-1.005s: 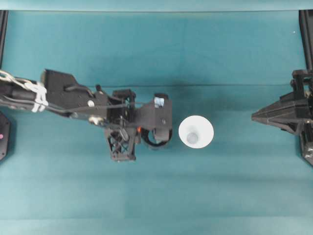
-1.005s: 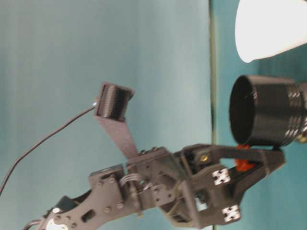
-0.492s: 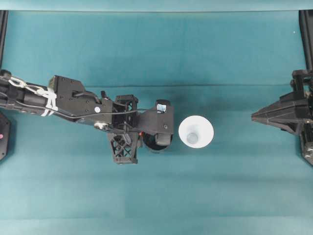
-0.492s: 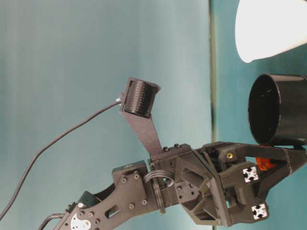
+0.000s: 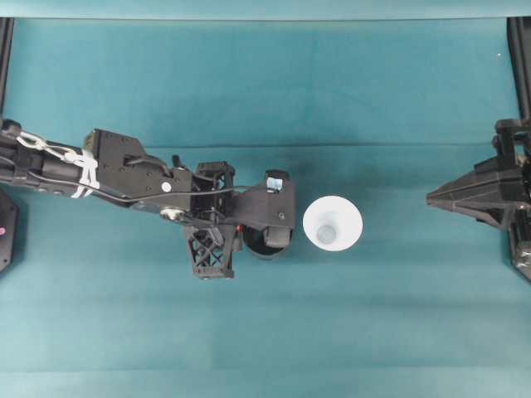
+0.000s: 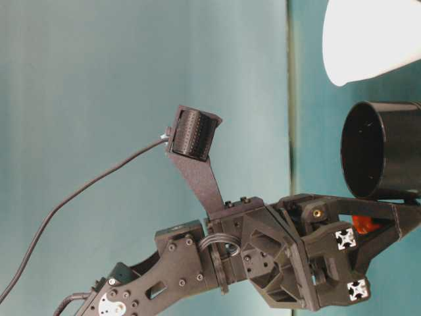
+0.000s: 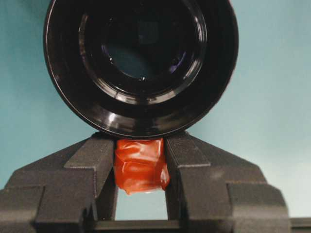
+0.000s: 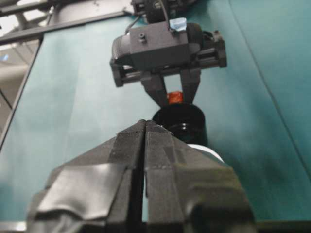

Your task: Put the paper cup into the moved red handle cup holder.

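Teal cloth covers the table [image 5: 249, 75] from edge to edge, and the key pairing sits right in the middle of it. Up close in the left wrist view, the left gripper [image 7: 140, 167] has its two fingers clamped on the orange-red handle tab [image 7: 140, 164] of the holder [image 7: 141, 65], whose open mouth faces up, empty and glossy. Step back to the overhead: the holder [image 5: 267, 242] stands just to the left of the cup [image 5: 332, 223], near but not touching, with the left gripper [image 5: 241, 226] on its far side from the cup. So the cup lies straight to the right of the holder, both upright, rim up. Further out, the right gripper [image 5: 433, 197] waits well apart at the right edge, pointing at the cup along the same line, its fingers pressed together on nothing in the right wrist view [image 8: 145, 127]. By my reckoning the right arm is the free one, with an open run to the cup, and would need to open first.
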You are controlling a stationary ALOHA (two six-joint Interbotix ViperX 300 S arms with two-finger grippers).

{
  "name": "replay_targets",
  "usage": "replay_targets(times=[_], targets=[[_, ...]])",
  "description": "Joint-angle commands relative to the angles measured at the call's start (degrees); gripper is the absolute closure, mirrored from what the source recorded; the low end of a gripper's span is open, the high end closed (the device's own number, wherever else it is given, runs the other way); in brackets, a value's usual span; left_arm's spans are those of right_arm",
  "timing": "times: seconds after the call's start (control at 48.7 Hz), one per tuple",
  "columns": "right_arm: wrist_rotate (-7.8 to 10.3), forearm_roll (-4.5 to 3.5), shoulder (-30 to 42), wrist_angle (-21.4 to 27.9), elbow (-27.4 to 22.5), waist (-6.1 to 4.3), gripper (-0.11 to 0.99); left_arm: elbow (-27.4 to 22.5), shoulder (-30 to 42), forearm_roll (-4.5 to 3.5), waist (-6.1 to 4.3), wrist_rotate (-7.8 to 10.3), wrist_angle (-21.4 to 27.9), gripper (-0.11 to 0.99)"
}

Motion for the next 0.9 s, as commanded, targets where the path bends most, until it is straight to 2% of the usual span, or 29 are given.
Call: replay_targets(times=[0.0, 0.492, 0.533, 0.657, 0.739, 0.8, 0.882], targets=[[0.53, 0.09, 0.26, -0.26, -0.44, -0.09, 0.98, -0.97, -0.35, 0.18, 0.09, -0.18, -0.79, 0.59], [0.53, 0.18, 0.26, -0.26, -0.35, -0.09, 0.98, -0.62, -0.70, 0.18, 0.00, 0.00, -1.32, 0.59], [0.53, 0.09, 0.35, -0.26, -0.35, -0.09, 0.98, -0.62, -0.70, 0.18, 0.09, 0.09, -1.41, 0.53], [0.53, 0.09, 0.26, -0.26, -0.35, -0.09, 0.98, -0.35, -0.70, 0.18, 0.09, 0.09, -2.72, 0.15], [0.53, 0.09, 0.26, -0.26, -0.35, -0.09, 0.98, 0.00, -0.79, 0.18, 0.00, 0.09, -3.34, -0.04], [0.53, 0.09, 0.35, -0.26, -0.35, -0.09, 0.98, 0.26, -0.79, 0.18, 0.00, 0.09, -3.43, -0.10], [0.53, 0.09, 0.26, -0.26, -0.35, -0.09, 0.98, 0.62, -1.23, 0.18, 0.00, 0.09, -3.16, -0.07]])
